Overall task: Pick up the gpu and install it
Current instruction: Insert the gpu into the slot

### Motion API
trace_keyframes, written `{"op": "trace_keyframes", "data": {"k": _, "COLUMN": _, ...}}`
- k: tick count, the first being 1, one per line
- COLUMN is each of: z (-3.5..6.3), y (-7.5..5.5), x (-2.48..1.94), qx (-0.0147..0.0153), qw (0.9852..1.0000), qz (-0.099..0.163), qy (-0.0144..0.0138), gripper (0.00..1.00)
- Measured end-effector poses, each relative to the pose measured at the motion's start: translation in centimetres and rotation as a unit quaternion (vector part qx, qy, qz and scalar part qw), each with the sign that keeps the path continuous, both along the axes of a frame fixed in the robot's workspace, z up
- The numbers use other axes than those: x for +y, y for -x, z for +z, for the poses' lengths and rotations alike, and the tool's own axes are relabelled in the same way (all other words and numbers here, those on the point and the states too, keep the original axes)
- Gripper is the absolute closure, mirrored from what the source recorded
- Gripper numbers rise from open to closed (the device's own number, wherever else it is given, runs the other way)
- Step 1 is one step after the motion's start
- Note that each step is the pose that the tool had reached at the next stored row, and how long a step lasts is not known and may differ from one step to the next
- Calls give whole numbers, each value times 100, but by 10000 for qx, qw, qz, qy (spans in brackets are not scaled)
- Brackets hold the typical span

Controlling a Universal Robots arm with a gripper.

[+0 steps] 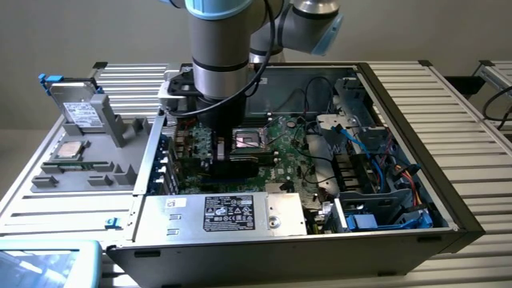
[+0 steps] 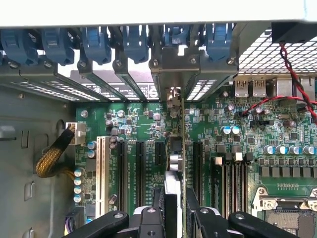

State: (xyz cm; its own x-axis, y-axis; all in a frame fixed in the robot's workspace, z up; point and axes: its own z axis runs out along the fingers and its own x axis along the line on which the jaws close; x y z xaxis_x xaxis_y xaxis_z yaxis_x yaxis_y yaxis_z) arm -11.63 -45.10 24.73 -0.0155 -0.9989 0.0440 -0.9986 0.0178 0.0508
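you have the case (image 1: 448, 210) lying open on the slatted table (image 1: 472, 114). nearest in the exterior view sits the silver power supply (image 1: 220, 213) with its label, and at the near right the drive bay with blue cables (image 1: 380, 219). past that the green motherboard (image 1: 292, 159) spreads across the case floor, with the cpu socket (image 1: 248, 141) near its middle.

the arm (image 1: 220, 54) comes down over the board, and the gripper (image 1: 217, 157) sits low on the exterior view's left of the socket. in the wrist view the gripper (image 2: 174, 210) is clenched on the gpu (image 2: 177, 148), which you see edge-on, standing upright between the fingers (image 2: 148, 218) and running away toward the rear bracket slots (image 2: 119, 82). it stands over the board among the black expansion slots (image 2: 139, 166); you cannot tell whether it is seated.

on the exterior view's left, outside the case, a grey tray (image 1: 80, 168) holds a hard drive (image 1: 78, 114) upright at the far end and a cpu (image 1: 71, 150) nearer.
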Motion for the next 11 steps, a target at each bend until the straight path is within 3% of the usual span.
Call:
{"op": "trace_keyframes", "data": {"k": 5, "z": -2, "y": 5, "x": 1, "qx": -5, "qw": 10000, "qz": 0, "qy": -2, "gripper": 72}}
{"op": "trace_keyframes", "data": {"k": 9, "z": -4, "y": 9, "x": 1, "qx": -6, "qw": 10000, "qz": -1, "qy": -38, "gripper": 72}}
{"op": "trace_keyframes", "data": {"k": 11, "z": -4, "y": 9, "x": 1, "qx": -6, "qw": 10000, "qz": -3, "qy": -43, "gripper": 72}}
